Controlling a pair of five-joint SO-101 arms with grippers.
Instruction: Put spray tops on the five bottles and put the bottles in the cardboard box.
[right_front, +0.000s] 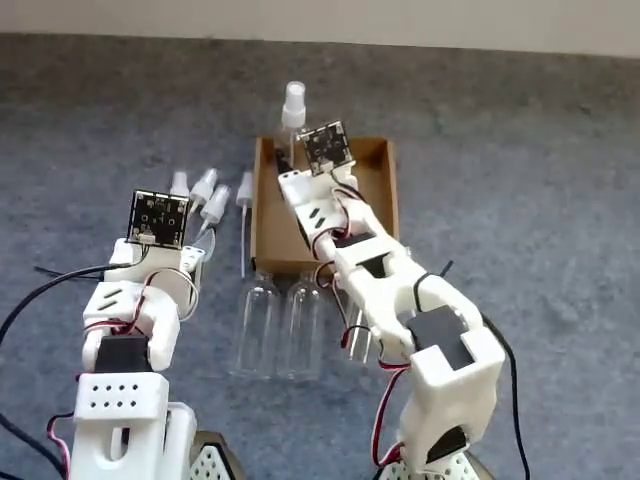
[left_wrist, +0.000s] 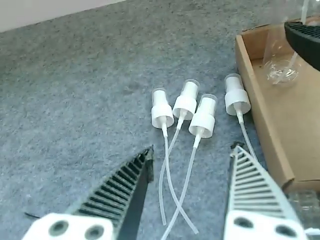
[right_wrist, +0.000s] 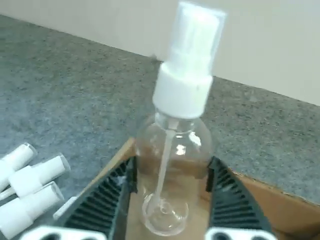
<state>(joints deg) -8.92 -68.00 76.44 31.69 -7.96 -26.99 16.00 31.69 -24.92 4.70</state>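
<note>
A clear bottle (right_wrist: 172, 145), white spray top (right_wrist: 187, 65) fitted, upright at the right gripper's (right_wrist: 171, 167) part-open black jaws in the cardboard box (right_wrist: 285, 210); loose spray tops (right_wrist: 32, 177) beside on grey carpet (right_wrist: 75, 75)

Four tops (left_wrist: 162, 111), perhaps four bottles (right_front: 256, 320), one box (right_front: 388, 190)

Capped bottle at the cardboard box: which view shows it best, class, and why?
The right wrist view: the capped bottle is close and upright, white spray top and dip tube plain. The high view shows its spray top poking up behind an arm. The left wrist view shows its clear base in the cardboard box.
</note>
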